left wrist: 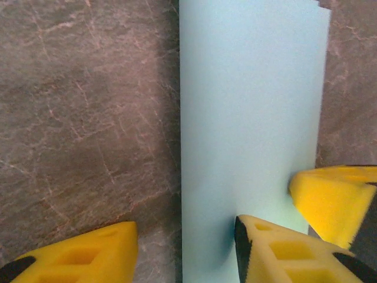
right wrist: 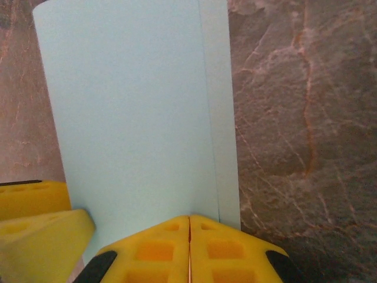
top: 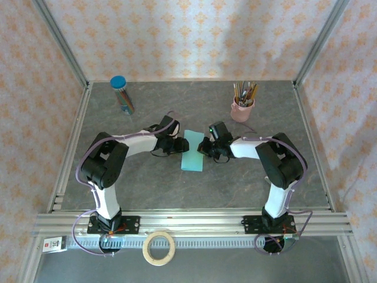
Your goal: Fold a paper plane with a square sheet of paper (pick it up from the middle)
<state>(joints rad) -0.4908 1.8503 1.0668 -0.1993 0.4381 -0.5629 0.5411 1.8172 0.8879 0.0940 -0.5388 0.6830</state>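
The folded square sheet of paper (top: 192, 151) lies flat on the tabletop (top: 147, 188), bare surface along both long edges; left gripper (left wrist: 185, 253) spread, straddling one edge; right gripper (right wrist: 189, 253) pressed together on the opposite edge.

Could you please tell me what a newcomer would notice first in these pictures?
The light turquoise paper, folded into a narrow strip, lies at the middle of the grey table. The right gripper has its yellow jaws shut at one long edge, and the left gripper has its jaws open astride the opposite edge. A pink cup of pencils stands at the back right.
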